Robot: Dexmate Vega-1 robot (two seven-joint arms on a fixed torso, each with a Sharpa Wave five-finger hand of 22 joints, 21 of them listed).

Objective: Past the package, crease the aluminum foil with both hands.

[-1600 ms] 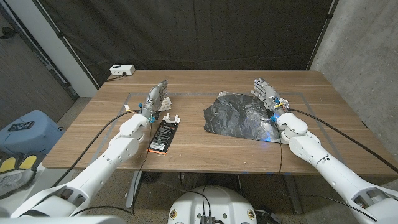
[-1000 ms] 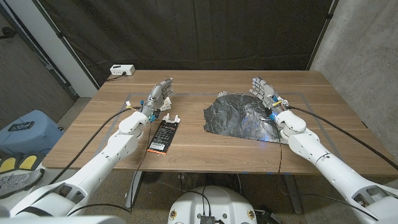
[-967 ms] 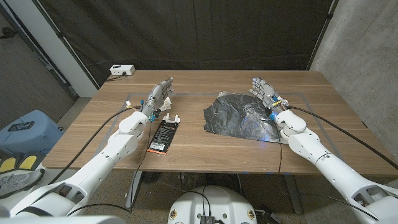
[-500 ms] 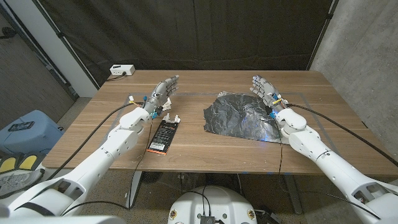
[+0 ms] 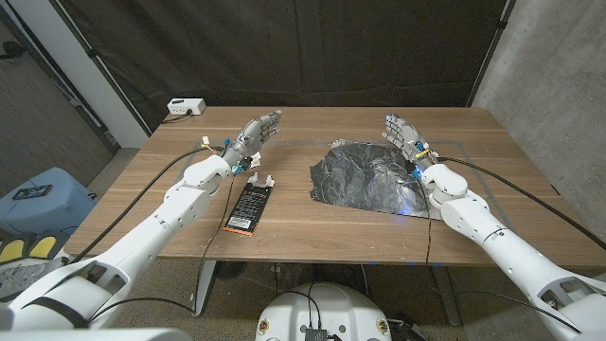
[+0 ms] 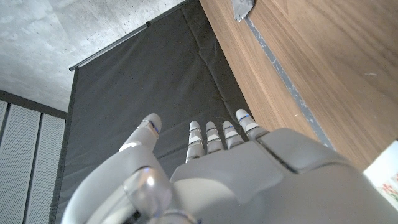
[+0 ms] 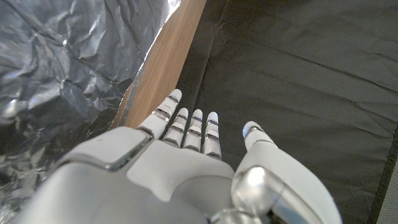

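Observation:
A crumpled sheet of aluminum foil [image 5: 365,176] lies on the wooden table [image 5: 303,218], right of centre; it also shows in the right wrist view [image 7: 62,74]. A black package [image 5: 248,208] with white tabs lies left of the foil. My left hand [image 5: 258,132] hovers above the table beyond the package's far end, fingers straight and apart, holding nothing [image 6: 205,162]. My right hand [image 5: 401,134] stands at the foil's far right corner, fingers extended and empty [image 7: 186,143]. A corner of the foil [image 6: 242,7] shows in the left wrist view.
A white box [image 5: 186,107] with a cable sits at the table's far left corner. Grey tape lines [image 5: 464,161] mark a rectangle on the tabletop. A black curtain [image 5: 312,47] hangs behind the table. A blue bin [image 5: 38,199] stands on the floor to the left.
My left hand has risen and reached farther away and toward the table's middle, past the package's far end. My right hand has shifted slightly along the foil's far right corner.

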